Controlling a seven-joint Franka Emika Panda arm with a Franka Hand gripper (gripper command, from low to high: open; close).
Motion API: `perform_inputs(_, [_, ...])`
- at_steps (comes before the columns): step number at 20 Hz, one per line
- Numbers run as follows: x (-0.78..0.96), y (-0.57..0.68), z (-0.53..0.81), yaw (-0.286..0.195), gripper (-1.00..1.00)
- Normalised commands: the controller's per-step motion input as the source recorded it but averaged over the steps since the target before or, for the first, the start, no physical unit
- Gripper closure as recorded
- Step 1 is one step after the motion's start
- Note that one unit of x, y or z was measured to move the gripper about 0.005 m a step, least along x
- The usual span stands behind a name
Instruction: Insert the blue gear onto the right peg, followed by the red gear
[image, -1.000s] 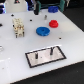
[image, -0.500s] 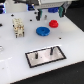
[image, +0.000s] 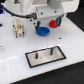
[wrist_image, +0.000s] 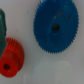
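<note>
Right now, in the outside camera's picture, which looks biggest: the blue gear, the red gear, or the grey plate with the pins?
Largest to smallest in the exterior view:
1. The grey plate, clearly the biggest.
2. The blue gear.
3. The red gear, partly hidden by the arm, so its size is less sure.

Blue gear (image: 43, 30) flat beside red gear (image: 53, 23), right peg (image: 50, 50) upright.
</note>
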Motion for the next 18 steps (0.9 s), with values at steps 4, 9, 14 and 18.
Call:
perform_inputs(4, [-0.17,-0.02,-0.43,0.0,-1.0])
perform_inputs(9, [-0.23,-0.04,-0.26,0.0,-1.0])
perform_inputs(14, [-0.45,-0.01,0.04,0.0,-1.0])
perform_inputs(18, [-0.33,-0.1,-0.12,0.0,-1.0])
